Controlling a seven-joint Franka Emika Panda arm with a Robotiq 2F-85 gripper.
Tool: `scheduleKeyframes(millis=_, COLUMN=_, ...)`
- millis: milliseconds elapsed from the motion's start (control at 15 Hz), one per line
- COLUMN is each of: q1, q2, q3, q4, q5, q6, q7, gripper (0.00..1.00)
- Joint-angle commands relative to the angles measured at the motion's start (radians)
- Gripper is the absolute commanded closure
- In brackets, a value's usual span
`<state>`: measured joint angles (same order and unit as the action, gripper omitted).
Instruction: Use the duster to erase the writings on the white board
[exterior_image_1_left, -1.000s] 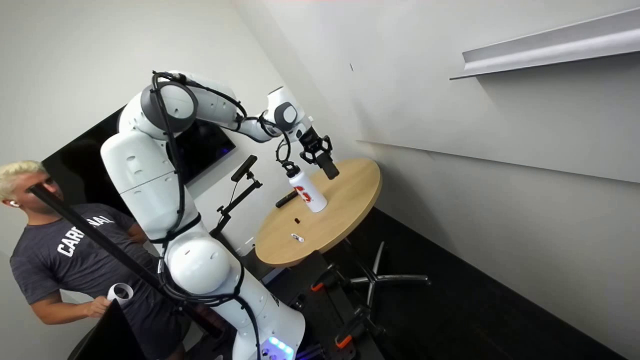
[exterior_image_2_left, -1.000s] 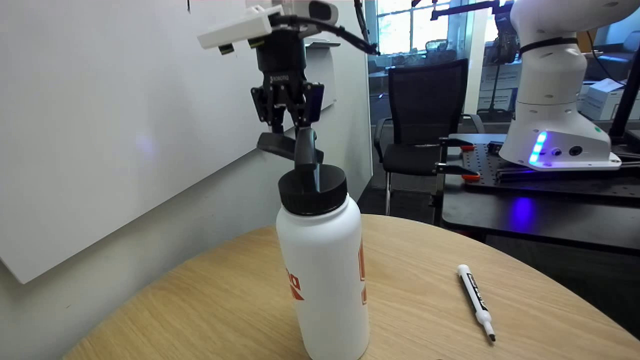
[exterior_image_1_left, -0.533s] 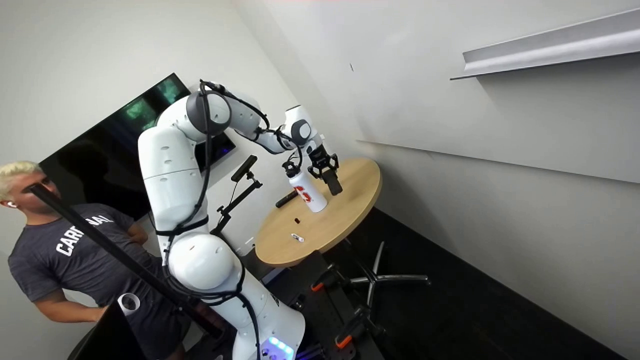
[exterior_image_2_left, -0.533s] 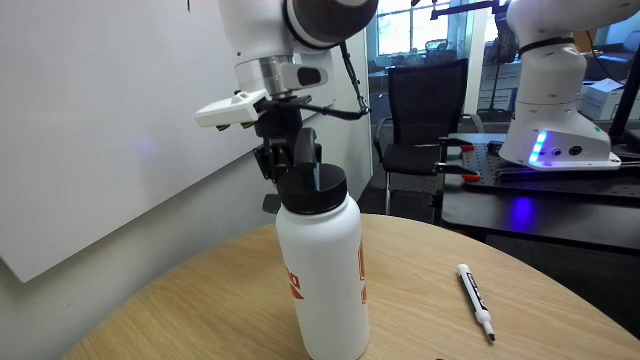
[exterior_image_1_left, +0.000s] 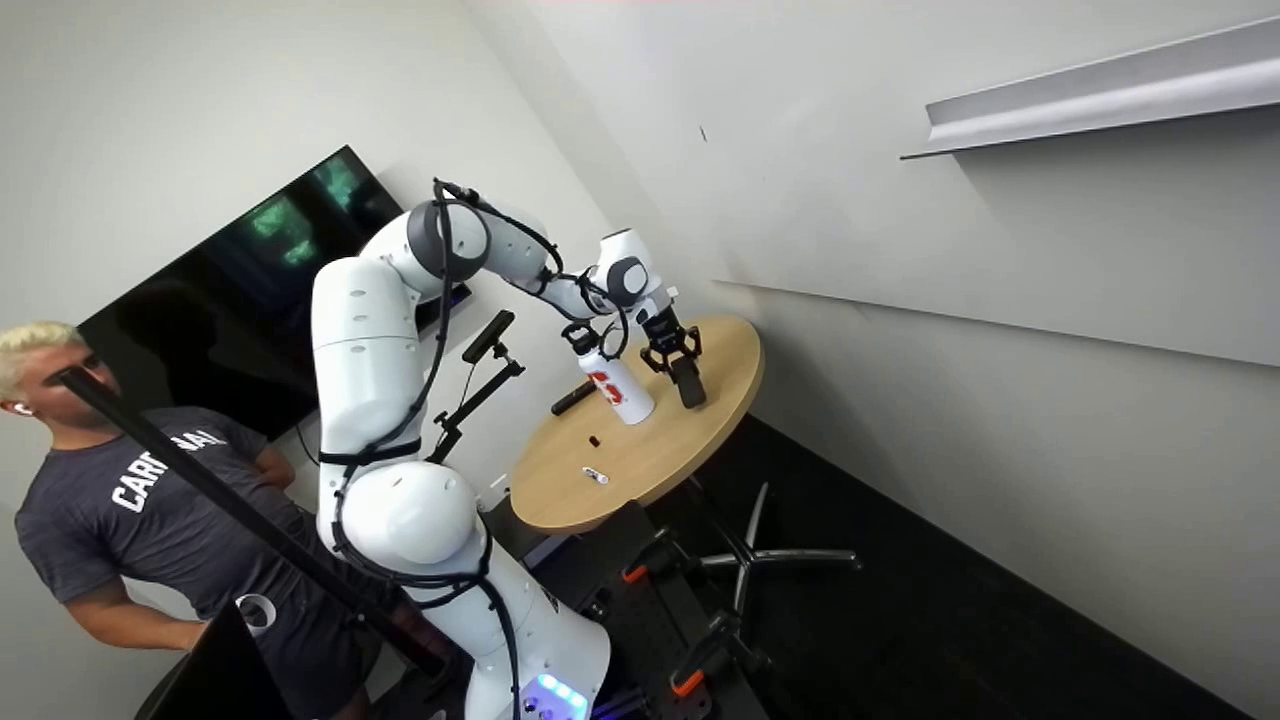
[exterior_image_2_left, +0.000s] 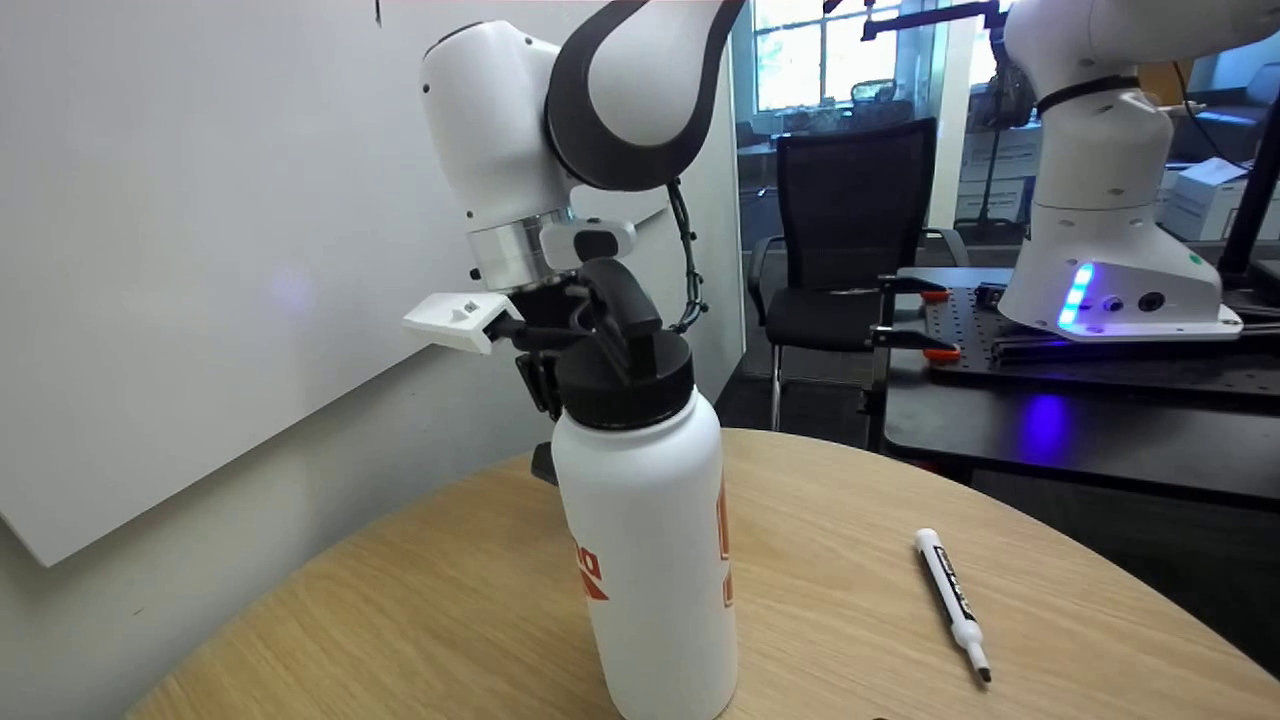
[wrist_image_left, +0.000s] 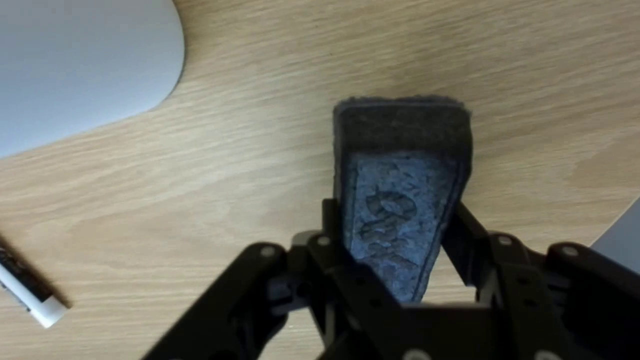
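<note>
Caller: What have you got in there?

Me: The duster (wrist_image_left: 405, 175)! My gripper (wrist_image_left: 397, 225) has it clamped, fingers (wrist_image_left: 331, 220) tight against both long edges, and it lies dead between the jaws, sticking out well past the tips. Mine is the nearest arm (exterior_image_1_left: 368, 330).

Caller: Pointing which way?

Me: Long axis carries on along my reach, lettered face showing in the wrist view, free end slanting down at the tabletop (wrist_image_left: 225, 175) under the jaws. Touching it or just above? Can't tell.

Caller: Neighbours?

Me: The white bottle (exterior_image_1_left: 618, 385), upright, just beside the jaws, a gap between it and the duster. In an exterior view its black cap (exterior_image_2_left: 625, 395) hides much of my grip. Farther from the jaws, a marker (exterior_image_2_left: 950, 595) lies on the tabletop.

Caller: And the target?

Me: Farthest of all! The white board (exterior_image_1_left: 850, 230) is off to the side of the jaws, and the writing (exterior_image_1_left: 703, 133), one short dark stroke, sits well above them. My call: I'm setting the duster down. The duster aims down and the writing is up there, so I'd open my fingers, leave the duster on the tabletop, then lift away.
</note>
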<state>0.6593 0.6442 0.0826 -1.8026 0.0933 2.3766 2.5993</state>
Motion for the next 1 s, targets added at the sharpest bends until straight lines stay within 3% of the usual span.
scheduleKeyframes(millis=0, q1=0.058, q2=0.024, q3=-0.056, q4=0.049, q5=0.055, q6=-0.044, q7=0.000, gripper=0.22)
scheduleKeyframes(millis=67, q1=0.074, q2=0.022, q3=-0.069, q4=0.048, q5=0.062, q6=-0.047, q7=0.000, gripper=0.20)
scheduleKeyframes(millis=267, q1=0.151, q2=-0.021, q3=-0.147, q4=0.013, q5=0.098, q6=-0.041, q7=0.000, gripper=0.01)
scheduleKeyframes(millis=400, q1=0.239, q2=-0.074, q3=-0.246, q4=-0.035, q5=0.131, q6=-0.033, q7=0.000, gripper=0.00)
scheduleKeyframes(millis=600, q1=0.418, q2=-0.144, q3=-0.464, q4=-0.095, q5=0.166, q6=-0.049, q7=0.000, gripper=0.00)
scheduleKeyframes(millis=933, q1=0.763, q2=-0.195, q3=-0.891, q4=-0.146, q5=0.165, q6=-0.161, q7=0.000, gripper=0.00)
